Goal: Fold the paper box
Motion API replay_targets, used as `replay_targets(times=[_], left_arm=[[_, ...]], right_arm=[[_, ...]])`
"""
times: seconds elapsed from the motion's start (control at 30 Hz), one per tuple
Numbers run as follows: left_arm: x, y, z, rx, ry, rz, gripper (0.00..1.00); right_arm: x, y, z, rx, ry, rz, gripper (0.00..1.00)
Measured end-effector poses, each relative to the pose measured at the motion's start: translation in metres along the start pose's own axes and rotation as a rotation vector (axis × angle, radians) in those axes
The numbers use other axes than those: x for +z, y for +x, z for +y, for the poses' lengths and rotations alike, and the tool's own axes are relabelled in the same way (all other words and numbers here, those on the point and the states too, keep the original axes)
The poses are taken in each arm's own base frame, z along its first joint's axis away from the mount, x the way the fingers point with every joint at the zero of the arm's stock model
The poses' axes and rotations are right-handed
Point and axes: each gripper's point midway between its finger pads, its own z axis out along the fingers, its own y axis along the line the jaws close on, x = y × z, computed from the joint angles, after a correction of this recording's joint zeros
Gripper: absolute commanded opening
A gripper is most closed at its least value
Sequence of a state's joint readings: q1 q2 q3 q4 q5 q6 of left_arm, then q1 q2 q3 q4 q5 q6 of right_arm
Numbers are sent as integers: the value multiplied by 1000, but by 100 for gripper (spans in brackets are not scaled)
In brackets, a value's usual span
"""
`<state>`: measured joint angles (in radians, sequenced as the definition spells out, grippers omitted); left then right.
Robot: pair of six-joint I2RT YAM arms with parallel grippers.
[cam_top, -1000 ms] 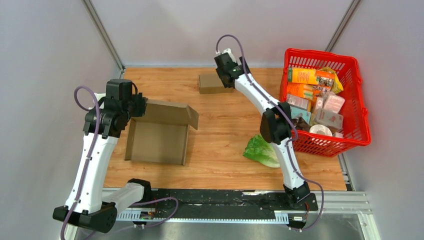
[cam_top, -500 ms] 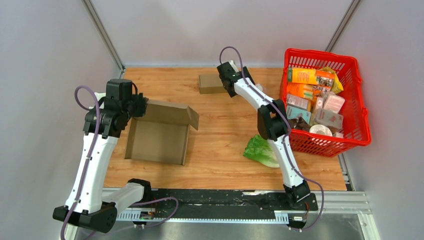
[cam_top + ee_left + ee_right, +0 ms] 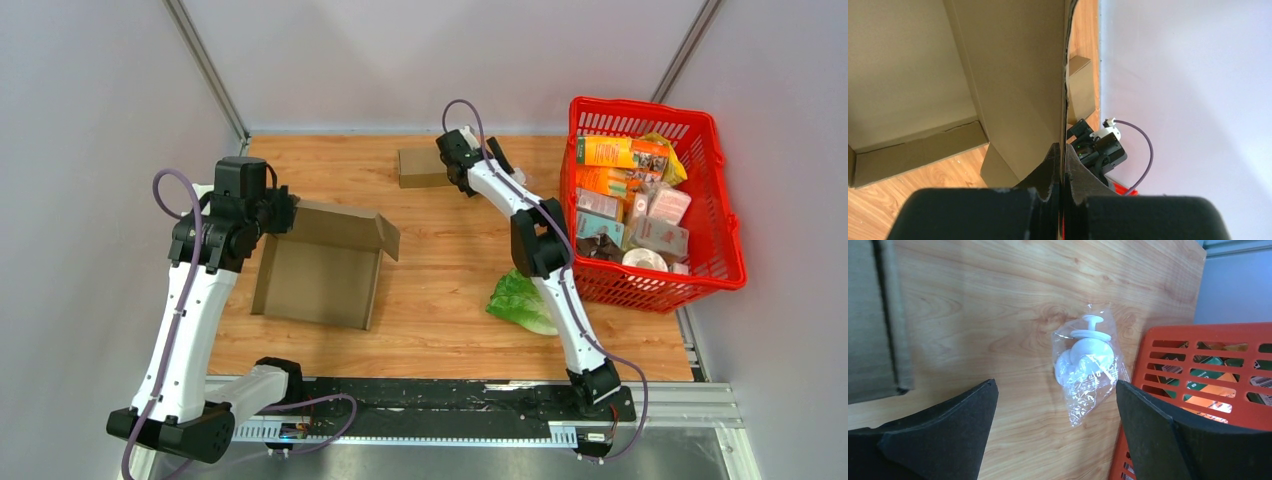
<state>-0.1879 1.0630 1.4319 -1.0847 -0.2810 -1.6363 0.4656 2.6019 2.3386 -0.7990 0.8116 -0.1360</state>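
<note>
A brown paper box (image 3: 318,270) lies open on the left of the table, its back flap (image 3: 340,228) raised. My left gripper (image 3: 276,213) is shut on that flap's left edge; in the left wrist view the flap (image 3: 1018,75) runs up between the closed fingertips (image 3: 1062,150). My right gripper (image 3: 468,168) is open and empty at the far middle of the table, beside a small folded brown box (image 3: 424,166). In the right wrist view that box (image 3: 873,320) is at the left and the fingers (image 3: 1153,415) are wide apart.
A red basket (image 3: 715,200) full of packaged goods stands at the right. A green lettuce leaf (image 3: 522,300) lies beside it. A white knob in a clear bag (image 3: 1088,365) lies between my right gripper's open fingers.
My right arm has drawn back and lowered a little near the small folded box. My left gripper and the flap have barely moved.
</note>
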Motion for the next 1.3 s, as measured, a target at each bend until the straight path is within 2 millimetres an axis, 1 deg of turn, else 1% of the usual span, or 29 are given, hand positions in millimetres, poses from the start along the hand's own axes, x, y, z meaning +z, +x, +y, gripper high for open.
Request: replay_targets(times=[0.1,0.2,0.23,0.3,0.33,0.4,0.43,0.53,0.6,0.63,0.7,0.73,0.83,0.9,1.0,1.07,1.17,1.23,1.3], left_arm=[[0,0,0,0,0,2,0],[0,2,0,0,0,10,0],[0,2,0,0,0,11,0],[0,2,1,0,-2,11,0],[0,2,1,0,-3,11,0],[0,2,1,0,-2,11,0],[0,2,1,0,-1,11,0],[-2,2,1,-2,2,11,0],[-2,1,1,-5,3,10,0],[-3,1,1,-6,3,9,0],[-2,1,3,-9,0,7,0],[-1,1,4,-12,-4,5,0],[2,0,7,-19,-15,-2,0],[3,-1,8,-24,-17,-9,0],[5,-3,8,-32,-21,-22,0],[7,-4,8,-34,-27,-33,0],[11,-6,9,-43,-38,-47,0],[14,-8,10,-56,-48,-54,0],[17,-10,11,-68,-56,-61,0]], right_arm=[[4,3,-5,2,21,10,92],[8,5,-9,9,39,21,86],[10,7,-11,13,45,26,81],[15,10,-14,15,57,37,76],[17,12,-16,16,69,42,69],[21,14,-19,15,82,49,64],[24,15,-20,12,88,54,57],[30,17,-21,7,105,61,43],[32,19,-20,1,101,66,38],[33,20,-21,-4,104,68,32],[34,20,-21,-12,110,65,26],[36,20,-20,-12,110,61,20],[37,22,-17,-30,124,55,12],[36,19,-16,-35,126,42,8],[30,15,-13,-32,122,22,7],[22,14,-11,-24,103,14,8],[-7,9,-7,10,39,-11,8],[-42,1,-5,50,-27,-45,7],[-86,-9,-4,102,-102,-100,7]])
